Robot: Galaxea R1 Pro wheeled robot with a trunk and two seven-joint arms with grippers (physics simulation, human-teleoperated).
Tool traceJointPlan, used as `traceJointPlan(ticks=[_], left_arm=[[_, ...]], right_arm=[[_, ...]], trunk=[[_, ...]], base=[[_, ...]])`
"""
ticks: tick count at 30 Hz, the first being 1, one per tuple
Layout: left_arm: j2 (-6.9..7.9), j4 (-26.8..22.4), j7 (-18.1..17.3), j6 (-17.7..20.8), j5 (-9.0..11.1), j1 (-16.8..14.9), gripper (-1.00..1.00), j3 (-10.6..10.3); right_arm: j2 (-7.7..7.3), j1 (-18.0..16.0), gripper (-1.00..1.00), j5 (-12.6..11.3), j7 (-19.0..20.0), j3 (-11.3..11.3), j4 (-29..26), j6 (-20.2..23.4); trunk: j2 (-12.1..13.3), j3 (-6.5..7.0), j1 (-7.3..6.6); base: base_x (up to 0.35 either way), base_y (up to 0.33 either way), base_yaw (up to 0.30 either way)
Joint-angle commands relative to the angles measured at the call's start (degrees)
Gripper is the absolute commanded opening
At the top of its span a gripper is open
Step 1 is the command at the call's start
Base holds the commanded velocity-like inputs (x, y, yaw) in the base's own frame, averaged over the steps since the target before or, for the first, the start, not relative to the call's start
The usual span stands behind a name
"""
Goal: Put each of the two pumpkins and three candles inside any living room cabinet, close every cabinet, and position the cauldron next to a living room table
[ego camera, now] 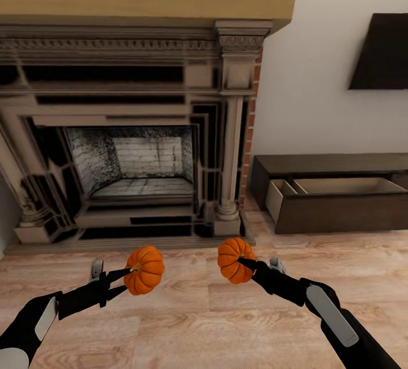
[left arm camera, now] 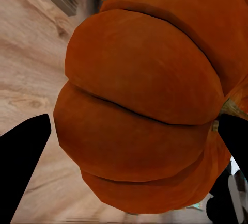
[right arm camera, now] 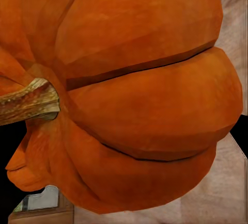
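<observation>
Left pumpkin (ego camera: 144, 270) gripped in my left tool (ego camera: 120, 284), right pumpkin (ego camera: 235, 260) in my right tool (ego camera: 249, 264), each closed at the stem, both held above the floor before the fireplace (ego camera: 130, 148). Cabinet (ego camera: 334, 196) off right, one drawer open. Nothing stowed yet; candles, cauldron, closing all remain, I judge.

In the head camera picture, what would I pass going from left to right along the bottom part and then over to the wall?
Left gripper → the pumpkin it holds → the second pumpkin → right gripper → the dark cabinet with its drawer pulled open.
</observation>
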Motion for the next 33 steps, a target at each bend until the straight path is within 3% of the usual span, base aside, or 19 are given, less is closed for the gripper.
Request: traceJointPlan(ticks=[1,10,18,33], left_arm=[[0.01,0.0,-0.1,0.3,0.1,0.0,-1.00,0.1],[-0.12,0.0,-0.1,0.3,0.1,0.0,-1.00,0.0],[-0.08,0.0,-0.3,0.2,0.1,0.0,-1.00,0.0],[-0.09,0.0,-0.6,-0.4,0.1,0.0,-1.00,-0.2]], right_arm=[[-0.06,-0.1,-1.00,0.0,0.1,0.1,0.0,0.1],[-0.03,-0.1,-1.00,0.0,1.8,0.0,1.5,0.1],[-0.06,-0.1,-1.00,0.0,2.0,0.0,1.6,0.1],[-0.03,-0.1,-1.00,0.0,2.0,0.0,2.4,0.1]], trunk=[[0.0,0.22,-0.05],[0.0,0.84,-0.07],[0.0,1.08,-0.07],[0.0,1.44,-0.07]], base=[[-0.068,0.000,-0.257],[-0.032,-0.020,-0.267],[-0.036,-0.211,-0.277],[0.119,-0.139,-0.282]])
